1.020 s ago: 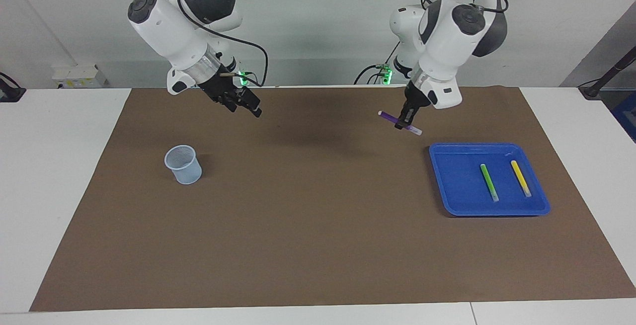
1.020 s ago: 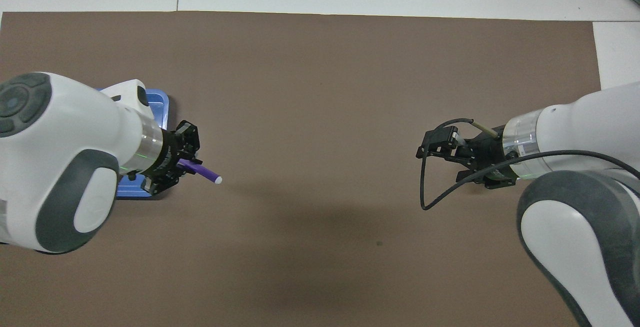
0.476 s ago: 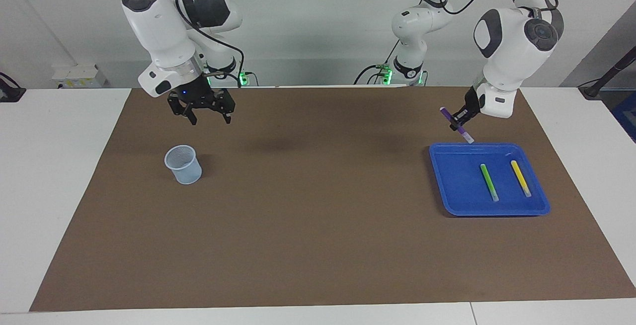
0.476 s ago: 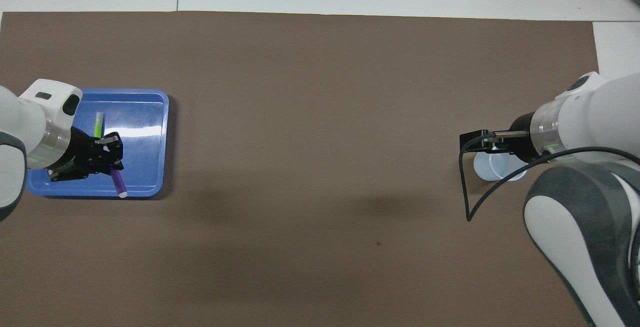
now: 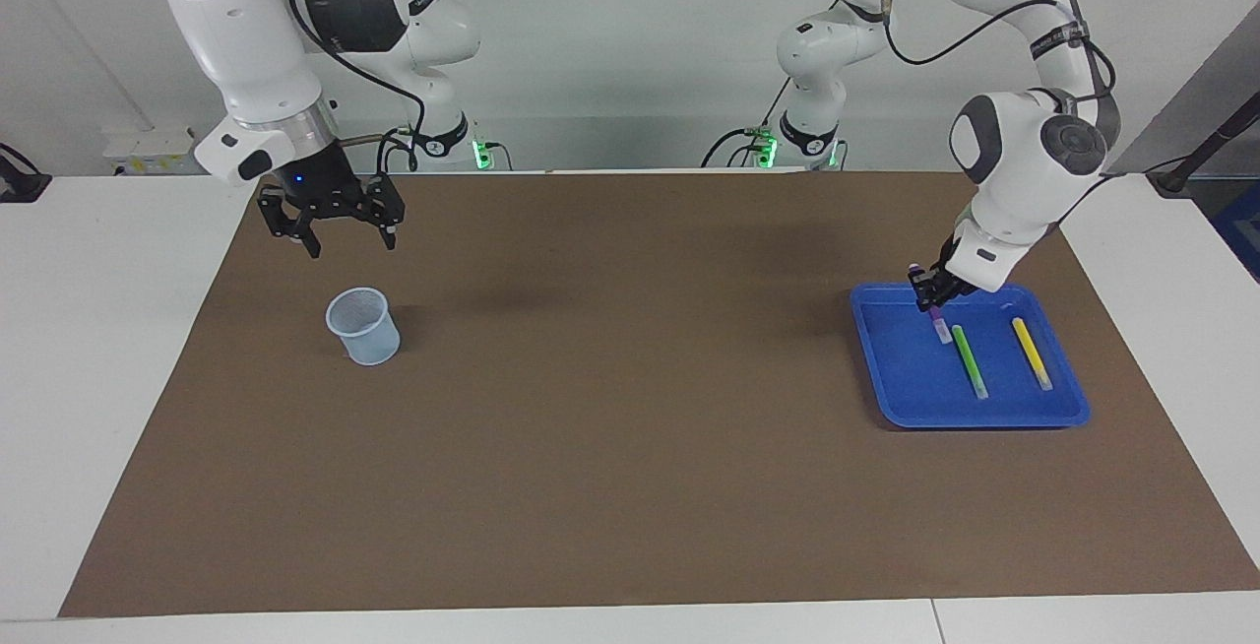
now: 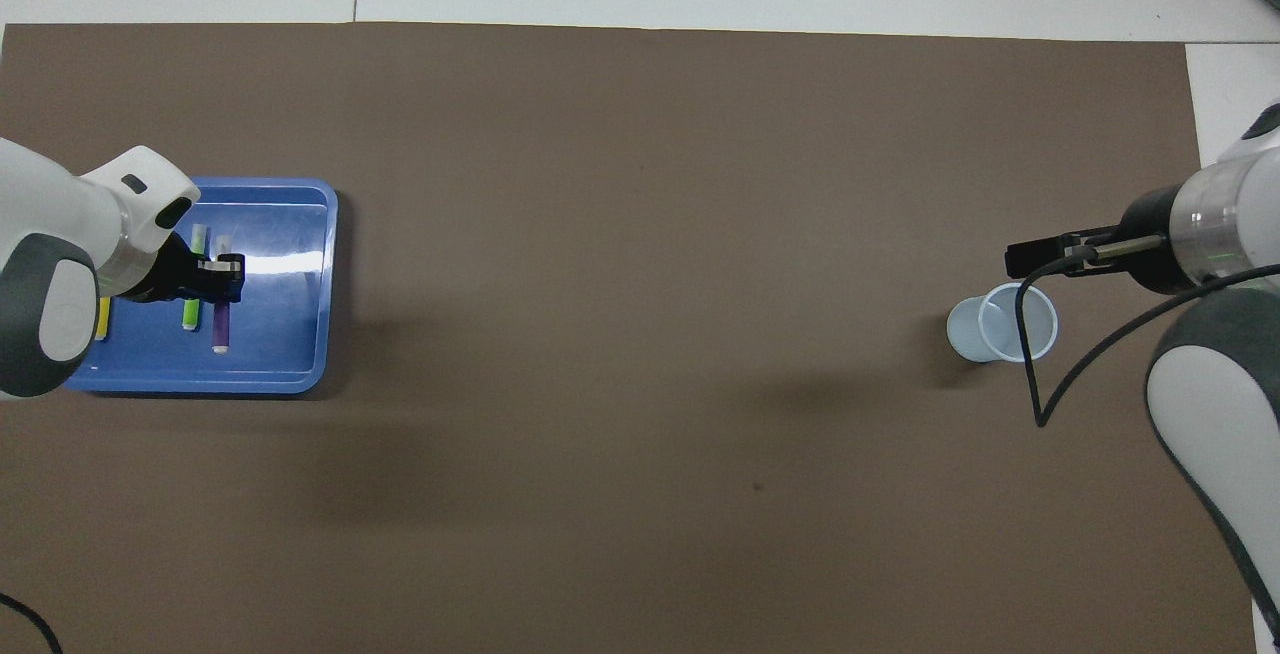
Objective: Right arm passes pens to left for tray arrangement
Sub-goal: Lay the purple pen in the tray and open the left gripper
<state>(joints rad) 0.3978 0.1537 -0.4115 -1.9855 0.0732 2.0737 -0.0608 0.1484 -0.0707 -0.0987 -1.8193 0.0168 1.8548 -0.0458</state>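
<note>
Brown matting covers nearly the whole white table, which shows only as pale strips along the edges. White and bulky, the right arm hangs above the mat's corner nearest its own base, and its right gripper is up in the air with the two fingers spread wide and nothing between them, over bare mat just beside the cup. White too, the left arm bends down over the left arm's end of the table, and its left gripper is low over the tray, fingers clamped on the purple pen. Bright blue, the tray sits on the mat toward the left arm's end, its long edges running along the mat's length. A translucent pale-blue cup stands upright on the mat toward the right arm's end, well apart from the tray. Inside the tray the green pen lies flat near the middle and the yellow pen lies flat beside it, toward the tray's end edge closest to the table's end. The purple pen is held about level above the tray, its pale tip pointing away from the robots.
</note>
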